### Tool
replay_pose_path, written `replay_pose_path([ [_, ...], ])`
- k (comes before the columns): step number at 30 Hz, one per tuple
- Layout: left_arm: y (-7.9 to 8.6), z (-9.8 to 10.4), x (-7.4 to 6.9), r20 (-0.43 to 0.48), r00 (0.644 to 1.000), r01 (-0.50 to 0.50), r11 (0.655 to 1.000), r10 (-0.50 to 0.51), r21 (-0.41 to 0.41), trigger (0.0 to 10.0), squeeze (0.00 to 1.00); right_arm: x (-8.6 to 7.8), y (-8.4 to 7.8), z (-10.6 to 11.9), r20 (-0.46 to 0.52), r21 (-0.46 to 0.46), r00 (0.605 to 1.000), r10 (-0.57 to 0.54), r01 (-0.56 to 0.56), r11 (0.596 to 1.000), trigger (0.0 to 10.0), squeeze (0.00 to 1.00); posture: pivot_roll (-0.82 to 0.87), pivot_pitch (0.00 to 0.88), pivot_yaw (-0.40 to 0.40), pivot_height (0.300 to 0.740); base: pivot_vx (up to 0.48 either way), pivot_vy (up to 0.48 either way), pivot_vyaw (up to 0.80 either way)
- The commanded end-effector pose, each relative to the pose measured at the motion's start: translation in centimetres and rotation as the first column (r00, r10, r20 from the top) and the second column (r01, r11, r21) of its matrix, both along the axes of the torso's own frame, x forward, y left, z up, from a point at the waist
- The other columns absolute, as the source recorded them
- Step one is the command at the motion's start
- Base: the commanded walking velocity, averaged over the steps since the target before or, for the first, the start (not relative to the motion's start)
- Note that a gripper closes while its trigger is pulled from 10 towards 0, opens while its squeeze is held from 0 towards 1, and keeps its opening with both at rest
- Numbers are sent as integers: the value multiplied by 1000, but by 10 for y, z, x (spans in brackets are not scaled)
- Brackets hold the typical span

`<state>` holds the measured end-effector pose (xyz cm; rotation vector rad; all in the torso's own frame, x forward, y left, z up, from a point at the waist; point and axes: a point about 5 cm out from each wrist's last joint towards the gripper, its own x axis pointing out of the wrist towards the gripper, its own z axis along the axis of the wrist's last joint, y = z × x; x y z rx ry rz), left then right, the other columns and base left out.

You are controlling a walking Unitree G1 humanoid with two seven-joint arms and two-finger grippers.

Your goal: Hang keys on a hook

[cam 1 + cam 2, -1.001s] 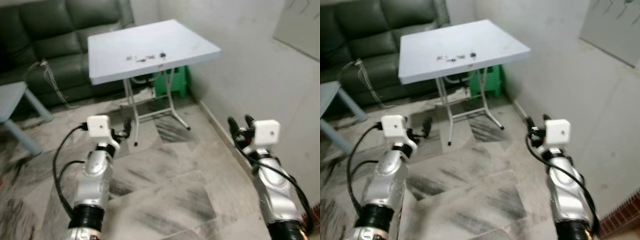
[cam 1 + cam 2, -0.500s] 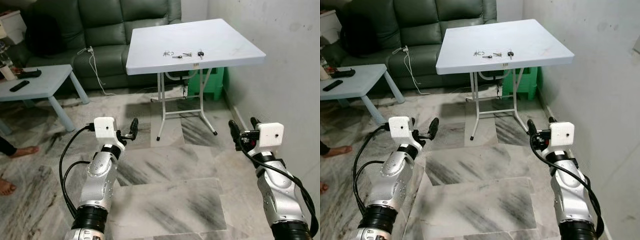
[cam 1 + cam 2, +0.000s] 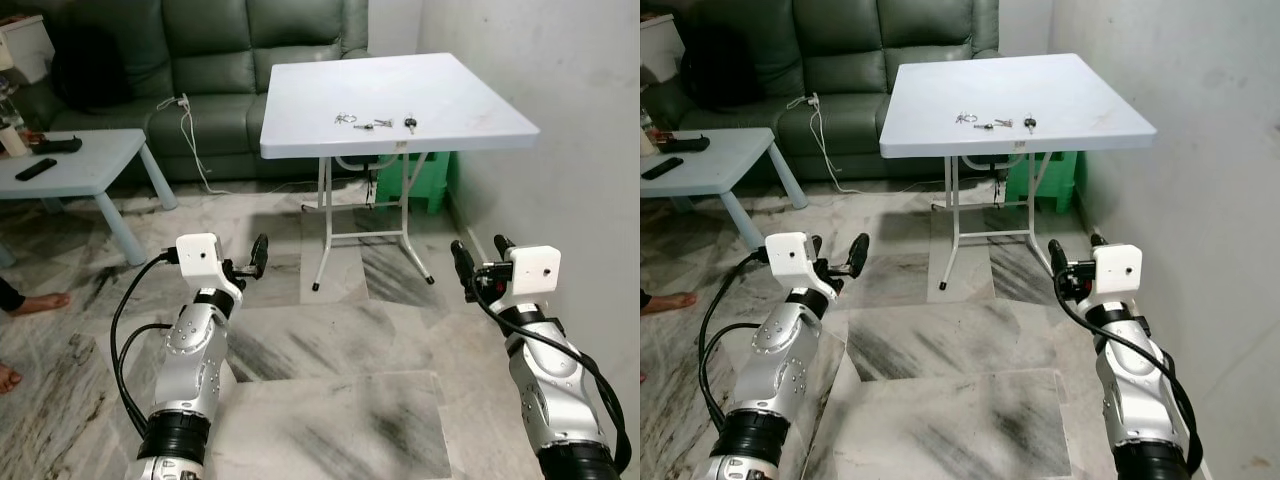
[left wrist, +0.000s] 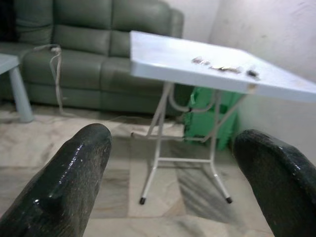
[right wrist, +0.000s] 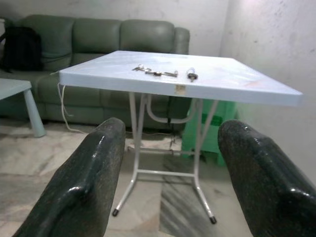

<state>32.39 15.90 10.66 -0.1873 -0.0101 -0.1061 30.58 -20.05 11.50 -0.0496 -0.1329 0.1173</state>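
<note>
Lower frame: left claw (image 3: 246,266) and right claw (image 3: 478,258), both spread wide, gripping nothing, raised above marbled floor (image 3: 330,400). Beyond, upper centre: white folding worktop (image 3: 440,110) beside plaster wall (image 3: 560,110), green sofa (image 3: 200,60) behind, low blue table (image 3: 90,160) upper left. Near worktop's front edge: keys (image 3: 375,123), small, silvery, loosely scattered.

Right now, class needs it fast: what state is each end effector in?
Left end effector: open, holding nothing, raised over the floor.
Right end effector: open, holding nothing, facing the white table with the keys.
</note>
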Motion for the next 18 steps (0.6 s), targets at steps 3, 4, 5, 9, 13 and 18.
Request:
replay_pose_path([
  [3,-4,8,4,27,1000,15,1000,-15,8,10000,0,0,-1,0,0,-5,1000,1,-1,1000,10000,0,-40,0,13,740,382,0,0],
  [4,-5,8,4,28,999,16,1000,-16,8,10000,0,0,-1,0,1,-4,1000,3,-3,1000,10000,0,-40,0,13,740,382,0,0],
  [5,-5,8,4,28,999,16,1000,-17,8,10000,0,0,-1,0,3,-3,1000,5,-5,1000,10000,0,-40,0,13,740,386,0,0],
  [9,-5,8,5,29,999,19,1000,-20,9,10000,0,1,0,1,6,-4,1000,10,-10,1000,10000,0,-42,0,12,740,382,0,0],
  [13,-6,9,5,30,999,22,1000,-23,12,10000,0,1,0,1,8,-5,1000,13,-13,1000,10000,0,-43,0,12,740,381,0,0],
  [18,-7,8,5,29,999,24,1000,-25,8,10000,0,1,0,1,6,-9,1000,20,-20,1000,10000,0,-43,0,11,740,383,0,0],
])
